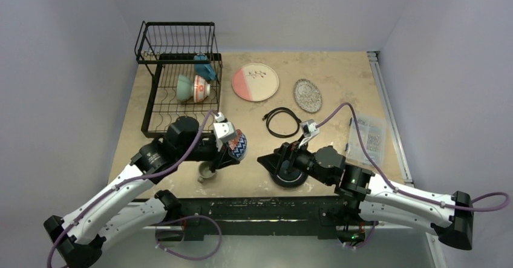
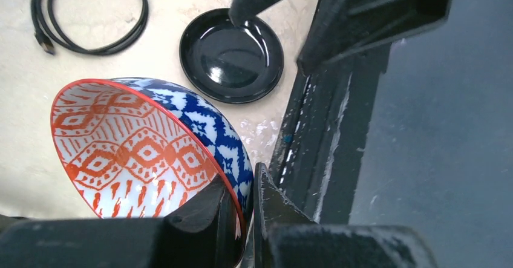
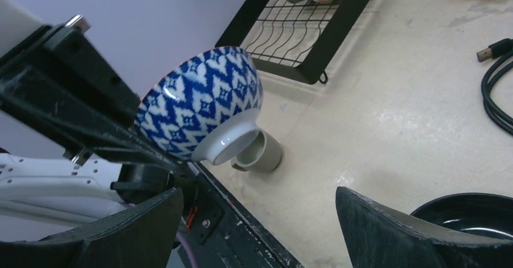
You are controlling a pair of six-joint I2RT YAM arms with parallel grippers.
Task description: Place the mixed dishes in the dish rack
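My left gripper is shut on the rim of a bowl that is red-patterned inside and blue-patterned outside. It holds the bowl tilted above the table, behind and to the right of the small grey cup. In the left wrist view the fingers pinch the bowl's wall. My right gripper is open and empty by the left edge of the black plate. The black wire dish rack at far left holds a mint-green bowl, a red-banded bowl and a blue-handled mug.
The pink-and-white plate and speckled grey plate lie right of the rack. A coiled black cable lies mid-table. A clear parts box sits at the right. The black base rail runs along the near edge.
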